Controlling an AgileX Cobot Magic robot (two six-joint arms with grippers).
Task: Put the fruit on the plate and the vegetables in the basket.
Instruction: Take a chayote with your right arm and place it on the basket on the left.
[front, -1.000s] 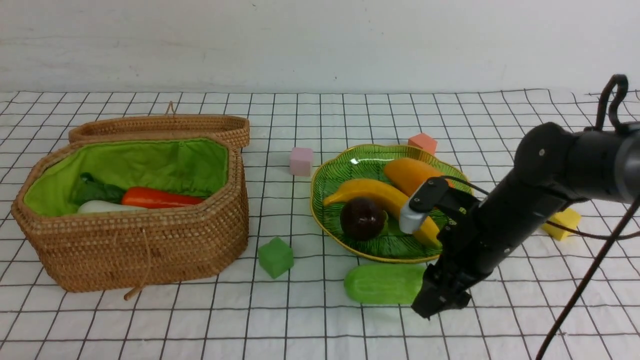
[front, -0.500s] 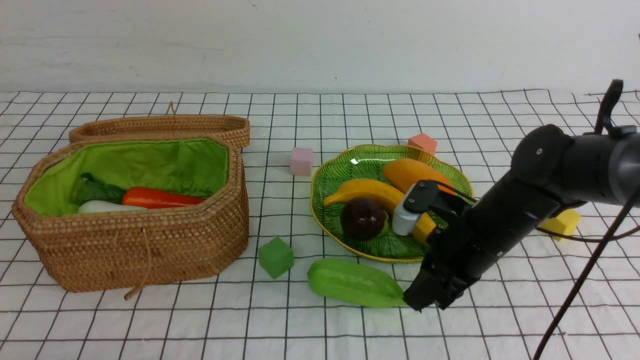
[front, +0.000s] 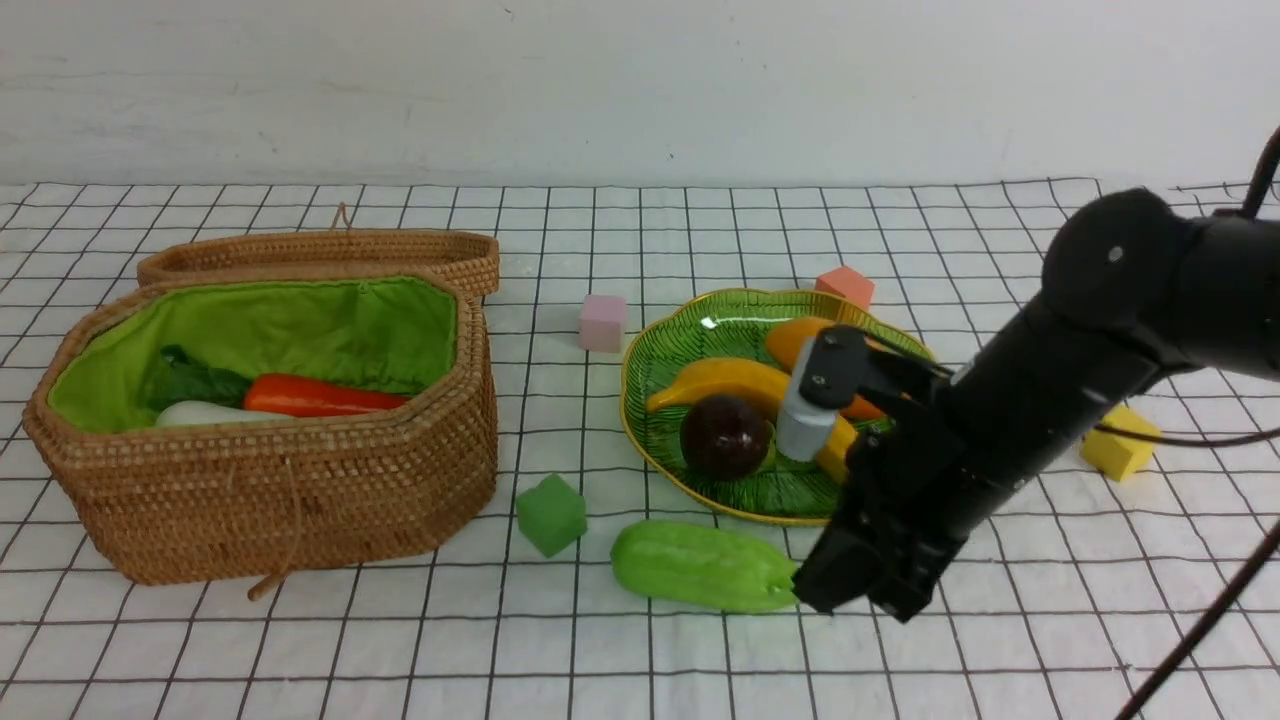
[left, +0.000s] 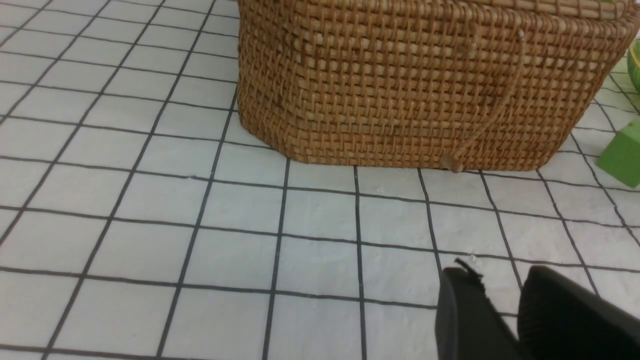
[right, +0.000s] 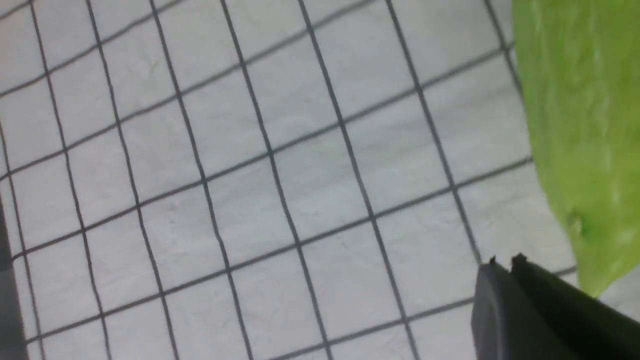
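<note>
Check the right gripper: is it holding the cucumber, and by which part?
Nothing is held. The right gripper is shut beside one end of the cucumber, which lies on the cloth outside the closed fingers. The left gripper holds nothing.

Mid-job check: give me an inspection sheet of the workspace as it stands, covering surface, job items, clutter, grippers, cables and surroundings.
Surface: white cloth with black grid, lying flat.
Job's things: basket open, lid behind it; carrot and radish inside. Plate holds banana, dark round fruit and mango. Cucumber lies on the cloth in front of the plate.
Clutter: foam cubes, green, pink, orange-red, yellow.
Grippers: right gripper at the cucumber's end, jaws shut, gripping nothing; left gripper low over the cloth near the basket, jaws slightly apart, empty.
Cables: black cable beside the right arm.
Surroundings: white wall.
</note>
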